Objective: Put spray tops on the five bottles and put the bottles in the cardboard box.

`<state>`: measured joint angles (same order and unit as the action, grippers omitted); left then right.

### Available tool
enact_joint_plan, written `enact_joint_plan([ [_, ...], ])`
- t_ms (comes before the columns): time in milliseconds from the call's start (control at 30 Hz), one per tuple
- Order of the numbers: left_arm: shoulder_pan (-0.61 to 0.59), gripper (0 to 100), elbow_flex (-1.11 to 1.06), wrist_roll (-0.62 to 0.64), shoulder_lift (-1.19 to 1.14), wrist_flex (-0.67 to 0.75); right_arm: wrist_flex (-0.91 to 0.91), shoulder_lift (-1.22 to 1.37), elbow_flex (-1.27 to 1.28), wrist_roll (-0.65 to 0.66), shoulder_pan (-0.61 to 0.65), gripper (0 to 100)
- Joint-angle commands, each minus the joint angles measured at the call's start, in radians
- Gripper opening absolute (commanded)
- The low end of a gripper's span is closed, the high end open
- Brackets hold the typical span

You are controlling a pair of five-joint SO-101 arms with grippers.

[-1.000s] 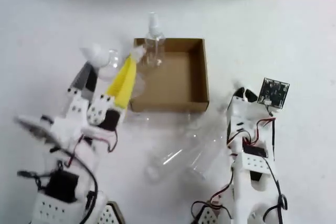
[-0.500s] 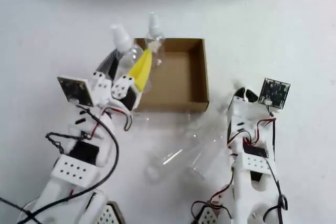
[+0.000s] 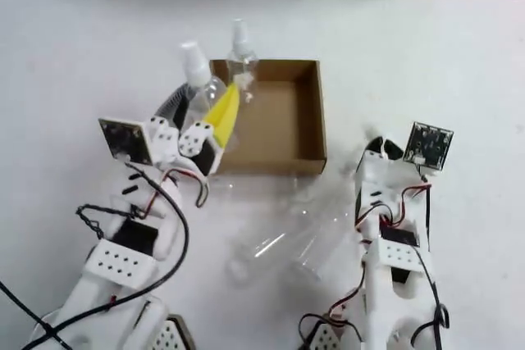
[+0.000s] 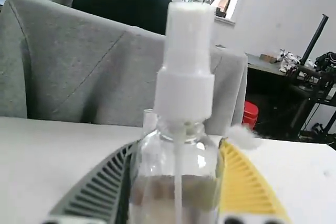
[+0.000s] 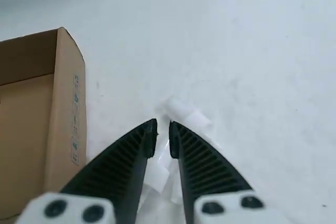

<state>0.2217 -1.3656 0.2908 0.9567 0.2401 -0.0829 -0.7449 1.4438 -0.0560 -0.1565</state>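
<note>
Table (image 3: 410, 55): white surface that carries the 2 arms and all the items.
Cardboard box (image 3: 320, 112): brown, shallow, open at the top, resting on the table beyond and between the 2 arms.
Left gripper (image 3: 205, 102): closed around the held bottle (image 3: 199, 88), with 1 grey finger (image 4: 100, 195) and 1 yellow finger (image 4: 247, 192) pressed against opposite sides of its clear body.
Held bottle: upright, with a white spray top (image 4: 185, 61) seated on its neck. In the high view it sits at the box's left wall near the far left corner. Whether its base is over the wall or just outside it cannot be told.
Second bottle (image 3: 241, 67): clear and upright inside the box at the far left corner, with a white spray top on it, just beside the yellow finger.
Loose bottles (image 3: 287, 235): clear, lying on their sides on the table just in front of the box's near wall, between the 2 arms. They overlap, so their count cannot be told.
Right gripper (image 5: 163, 129): 2 black fingers set almost together, with a thin slit between the tips and nothing in it. It sits low over the table, near the box's right wall.
Loose spray top (image 5: 185, 113): white, lying on the table just beyond the tips of the right gripper.
</note>
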Motion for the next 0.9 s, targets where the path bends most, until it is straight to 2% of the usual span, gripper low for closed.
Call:
enact_joint_plan([
  [0,0.005,2,0.011,0.005,-0.002,0.034,-0.016,0.001,-0.009,0.014,-0.007,2.1],
  [100,0.007,2,-0.002,0.003,-0.002,0.051,-0.016,0.001,-0.009,0.014,-0.007,2.1],
  [300,0.008,2,-0.055,0.003,-0.002,0.175,-0.015,0.001,-0.009,0.014,-0.007,2.1],
  [700,0.007,2,-0.052,0.000,-0.004,0.183,-0.018,0.001,-0.002,0.014,-0.002,2.1],
  [867,0.012,2,-0.049,-0.118,-0.012,0.184,-0.018,0.001,-0.002,0.014,-0.002,2.1],
])
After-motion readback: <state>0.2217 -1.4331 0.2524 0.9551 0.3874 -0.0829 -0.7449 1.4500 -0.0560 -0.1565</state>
